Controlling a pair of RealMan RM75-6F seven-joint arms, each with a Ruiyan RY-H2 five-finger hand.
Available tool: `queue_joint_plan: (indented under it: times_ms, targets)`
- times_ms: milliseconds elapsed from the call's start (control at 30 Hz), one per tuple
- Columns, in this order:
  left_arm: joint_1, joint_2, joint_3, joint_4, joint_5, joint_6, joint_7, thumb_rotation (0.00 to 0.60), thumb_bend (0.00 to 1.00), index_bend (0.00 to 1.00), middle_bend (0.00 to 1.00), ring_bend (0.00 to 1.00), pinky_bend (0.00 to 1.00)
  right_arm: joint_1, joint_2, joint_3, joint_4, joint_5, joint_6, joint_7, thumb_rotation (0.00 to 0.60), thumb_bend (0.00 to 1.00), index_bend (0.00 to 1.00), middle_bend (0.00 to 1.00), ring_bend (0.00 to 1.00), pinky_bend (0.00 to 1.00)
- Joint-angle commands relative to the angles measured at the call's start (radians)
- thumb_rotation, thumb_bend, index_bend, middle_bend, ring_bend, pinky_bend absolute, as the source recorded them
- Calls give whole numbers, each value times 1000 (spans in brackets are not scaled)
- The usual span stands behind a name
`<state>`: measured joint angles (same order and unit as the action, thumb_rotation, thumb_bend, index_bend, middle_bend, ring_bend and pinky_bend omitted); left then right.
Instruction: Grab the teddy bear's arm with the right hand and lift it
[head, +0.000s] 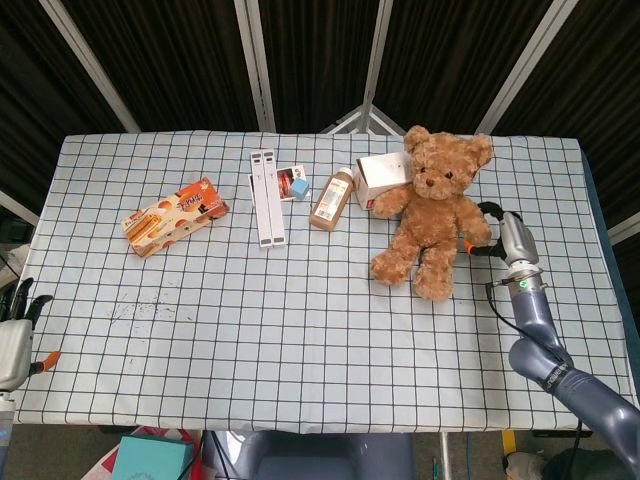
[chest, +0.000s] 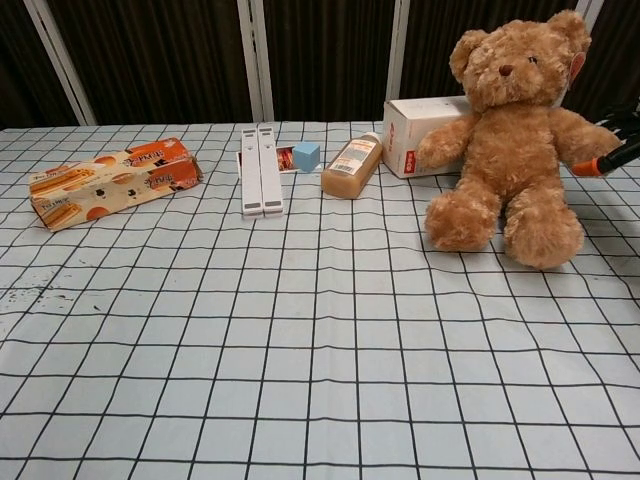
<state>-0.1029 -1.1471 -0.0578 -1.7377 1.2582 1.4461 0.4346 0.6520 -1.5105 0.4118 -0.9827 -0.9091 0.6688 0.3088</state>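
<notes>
The brown teddy bear (head: 432, 205) sits upright on the checked cloth at the back right, leaning against a white box (head: 378, 172). My right hand (head: 497, 228) is at the end of the bear's outstretched arm and is letting go of the paw, with dark fingers above it and an orange-tipped thumb below. In the chest view the teddy bear (chest: 510, 130) still rests on its legs, and only part of my right hand (chest: 622, 140) shows at the right edge. My left hand (head: 14, 335) hangs off the table's front left corner, fingers apart and holding nothing.
A brown bottle (head: 331, 198) lies left of the white box. Further left are a small blue cube (head: 299, 187), a long white case (head: 267, 197) and an orange snack box (head: 175, 215). The table edge (head: 590, 230) runs close behind my right hand.
</notes>
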Motion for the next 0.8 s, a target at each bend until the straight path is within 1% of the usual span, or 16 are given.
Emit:
queue_joint_plan:
  times_ms: [33,133,200,267,333,367,400,467,600,667,733,800]
  targets:
    - [2,1,1,-1,2,4,-3,600,244,199,3,0,30,-27,31,1,-42,-73,15,82,600,112,39,82,57,0]
    - [5,5,0,-2,4,7,-11,600,245,198,4,0,30,-55,67,12,-85,-109,24,166,600,111,39,82,53,0]
    - [5,8,0,-2,4,6,-15,600,244,198,4,0,30,-75,94,9,-110,-130,28,199,600,110,39,82,53,0]
    - [4,12,-1,-1,6,4,-23,600,245,199,4,0,30,-117,147,-14,-157,-168,46,222,600,108,39,82,52,0]
    - [4,16,-1,-2,7,2,-29,600,245,198,4,0,30,-152,182,-39,-188,-191,68,216,600,108,39,82,55,0]
    - [4,19,-1,-3,9,1,-36,600,245,198,4,0,30,-186,211,-62,-220,-209,99,203,600,108,39,85,59,0]
    - [4,21,-1,-4,11,1,-40,600,245,198,3,0,30,-208,228,-74,-243,-219,123,194,600,108,39,88,61,0]
    - [4,28,0,-6,20,1,-54,600,245,198,3,0,30,-289,257,-112,-305,-246,251,144,600,112,52,114,71,0]
    - [5,38,10,-11,42,-3,-73,600,245,199,3,0,30,-437,270,-199,-403,-335,529,0,600,153,70,135,78,0]
    - [6,43,15,-15,56,-3,-83,600,245,199,3,0,30,-491,262,-239,-418,-381,645,-94,600,157,71,135,79,0]
    - [9,48,19,-17,68,0,-93,600,244,199,3,0,30,-536,244,-279,-405,-440,760,-214,600,158,71,135,78,0]
    - [11,53,23,-20,73,0,-101,600,244,198,3,0,30,-566,234,-317,-394,-498,832,-298,600,158,72,134,69,0]
